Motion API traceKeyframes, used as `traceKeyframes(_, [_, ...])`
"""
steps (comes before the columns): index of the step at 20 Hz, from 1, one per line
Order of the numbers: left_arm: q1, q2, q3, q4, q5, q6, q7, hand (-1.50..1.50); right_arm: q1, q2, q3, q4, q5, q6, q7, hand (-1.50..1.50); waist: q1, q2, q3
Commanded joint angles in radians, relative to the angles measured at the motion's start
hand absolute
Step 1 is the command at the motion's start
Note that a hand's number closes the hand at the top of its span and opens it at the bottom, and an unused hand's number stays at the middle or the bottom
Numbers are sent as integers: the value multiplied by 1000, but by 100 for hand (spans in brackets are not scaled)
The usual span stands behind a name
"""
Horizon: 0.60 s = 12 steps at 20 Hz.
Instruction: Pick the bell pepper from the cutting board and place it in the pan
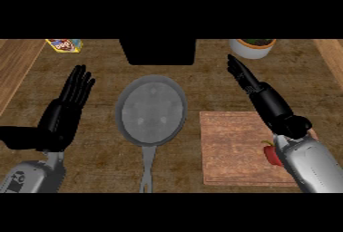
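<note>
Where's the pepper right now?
In the head view the pepper sits on the cutting board near its right edge, right of the pan, partly hidden by the right forearm; the right hand is beyond it.

Bell pepper (271, 153) on cutting board (234, 149), right of pan (151, 110).

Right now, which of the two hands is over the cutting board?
The right hand: its forearm crosses the cutting board, partly hiding the red bell pepper. The left hand rests open left of the pan.
</note>
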Motion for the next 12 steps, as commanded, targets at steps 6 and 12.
traceKeyframes(6, [80, 228, 107, 237, -157, 117, 221, 0, 40, -73, 60, -131, -102, 287, -127, -150, -28, 18, -19])
traceKeyframes(12, [175, 220, 105, 281, -132, 91, 214, 0, 249, -32, -271, -35, -82, -73, -314, 150, -85, 16, -16])
